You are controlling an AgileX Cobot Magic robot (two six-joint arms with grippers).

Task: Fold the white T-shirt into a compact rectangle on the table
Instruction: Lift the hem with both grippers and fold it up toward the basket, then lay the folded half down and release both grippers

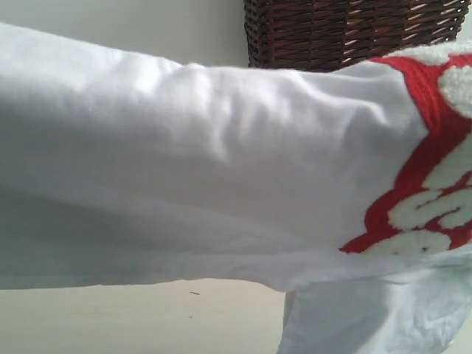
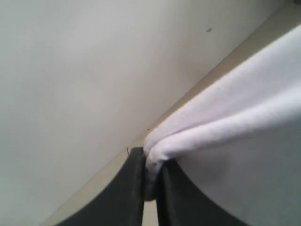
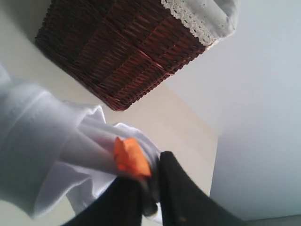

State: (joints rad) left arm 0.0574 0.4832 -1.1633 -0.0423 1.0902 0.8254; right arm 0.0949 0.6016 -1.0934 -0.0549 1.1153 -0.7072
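The white T-shirt (image 1: 221, 169) is suspended above the table (image 1: 147, 317), stretched as a wide band across the exterior view, with its red-outlined lettering (image 1: 420, 177) facing outward at the right end and a loose portion hanging down below that end. The left gripper (image 2: 150, 188) has its fingers closed on a bunched fold of white cloth, which is pinched between them and fans away from the jaws. The right gripper (image 3: 150, 188) is likewise clamped on gathered fabric, with an orange-red patch (image 3: 129, 157) showing just beside the pinch. Behind the garment stands the dark wicker basket (image 3: 117, 52) with a lace trim (image 3: 188, 19) at its rim; it appears near the raised cloth. The step in hand is judged to be carrying a held edge over to lay a fold. To do it well, move both arms at the same rate so the span remains taut and level. Lower the hanging portion onto the table first, then lay the held edge over it. Route the cloth clear of the basket. Do not release either pinch until the fabric lies flat; a slack or uneven span is likely to set wrinkles into the fold.
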